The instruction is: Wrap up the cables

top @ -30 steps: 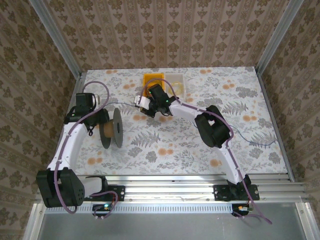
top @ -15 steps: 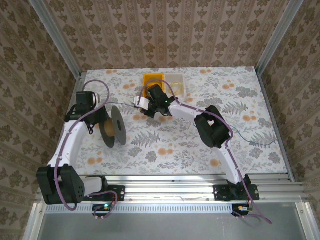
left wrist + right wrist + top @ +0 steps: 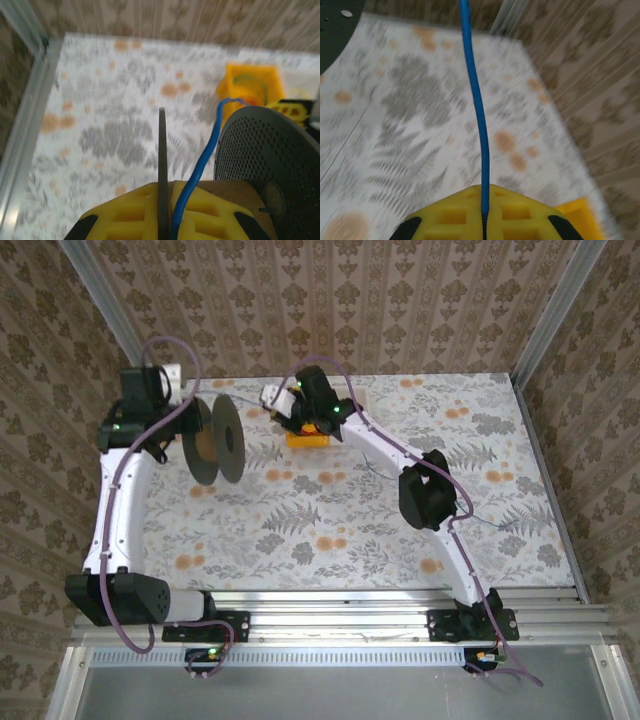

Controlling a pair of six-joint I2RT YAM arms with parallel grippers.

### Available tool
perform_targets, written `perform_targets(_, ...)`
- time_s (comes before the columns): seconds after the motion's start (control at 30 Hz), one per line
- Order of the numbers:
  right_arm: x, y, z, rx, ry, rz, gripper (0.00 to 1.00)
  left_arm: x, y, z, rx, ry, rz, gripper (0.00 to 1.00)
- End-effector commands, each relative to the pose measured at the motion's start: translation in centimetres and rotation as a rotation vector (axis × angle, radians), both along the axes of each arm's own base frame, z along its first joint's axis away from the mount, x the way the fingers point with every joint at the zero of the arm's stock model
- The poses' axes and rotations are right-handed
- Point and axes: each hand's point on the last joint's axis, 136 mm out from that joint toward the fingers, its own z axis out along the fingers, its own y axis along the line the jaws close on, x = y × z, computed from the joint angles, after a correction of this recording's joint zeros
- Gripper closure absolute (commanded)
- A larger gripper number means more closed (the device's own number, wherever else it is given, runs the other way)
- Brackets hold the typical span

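The black spool (image 3: 214, 440) is clamped by one flange in the closed left gripper (image 3: 163, 205), over the far-left part of the floral-patterned table (image 3: 400, 540). The blue cable (image 3: 479, 115) is pinched in the closed right gripper (image 3: 484, 212), just to the spool's right, and is stretched leftward to the left gripper's fingers, roughly along the spool's axis. A yellow tray (image 3: 308, 438) is seen beneath that gripper, and the table is enclosed by wallpapered walls (image 3: 330, 300).
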Motion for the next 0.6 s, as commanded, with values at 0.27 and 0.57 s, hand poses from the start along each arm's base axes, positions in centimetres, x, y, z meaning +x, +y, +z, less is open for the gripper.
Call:
perform_targets(0.27, 3.8, -2.7, 0.0, 0.044, 0.113, -0.11, 1.0, -1.0, 0.7, 11.9, 0.03, -0.231, -0.033, 1.0)
perform_targets(0.57, 4.3, -3.6, -2.0, 0.051, 0.192, -0.186, 1.0, -1.5, -0.2, 14.0, -0.034, -0.295, -0.101, 1.0)
